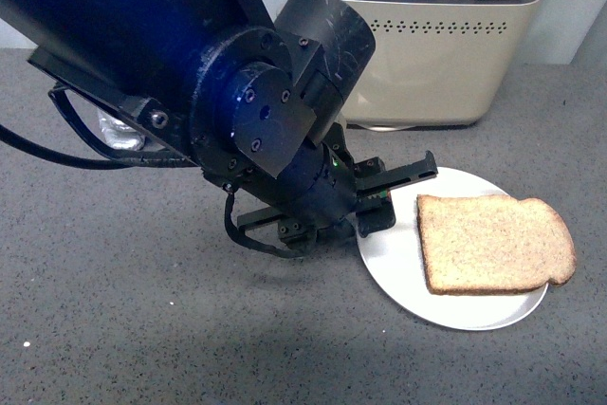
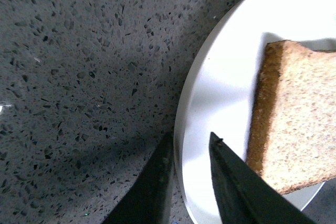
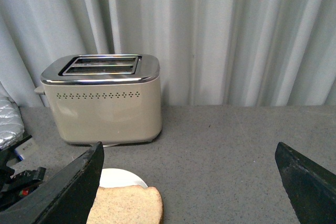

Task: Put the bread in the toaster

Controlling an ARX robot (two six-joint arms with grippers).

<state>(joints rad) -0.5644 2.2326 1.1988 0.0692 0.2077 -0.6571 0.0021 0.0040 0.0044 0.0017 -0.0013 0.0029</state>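
Note:
The bread (image 1: 493,244) is a flat brown slice lying on a round white plate (image 1: 394,263), its far end overhanging the plate's right rim. My left gripper (image 1: 375,206) is opening at the plate's left rim; in the left wrist view (image 2: 190,148) its two dark fingers straddle the white edge, with the bread (image 2: 294,129) just beyond. The beige toaster (image 1: 427,35) with a chrome top stands upright behind the plate. My right gripper (image 3: 189,182) is open and empty, above the counter, facing the toaster (image 3: 102,100) and the bread (image 3: 126,205).
Grey speckled counter (image 1: 114,329) all round. A silver quilted mitt (image 3: 8,121) lies left of the toaster in the right wrist view. Pale curtains (image 3: 236,35) hang behind the counter. My left arm's black body fills the upper left of the front view.

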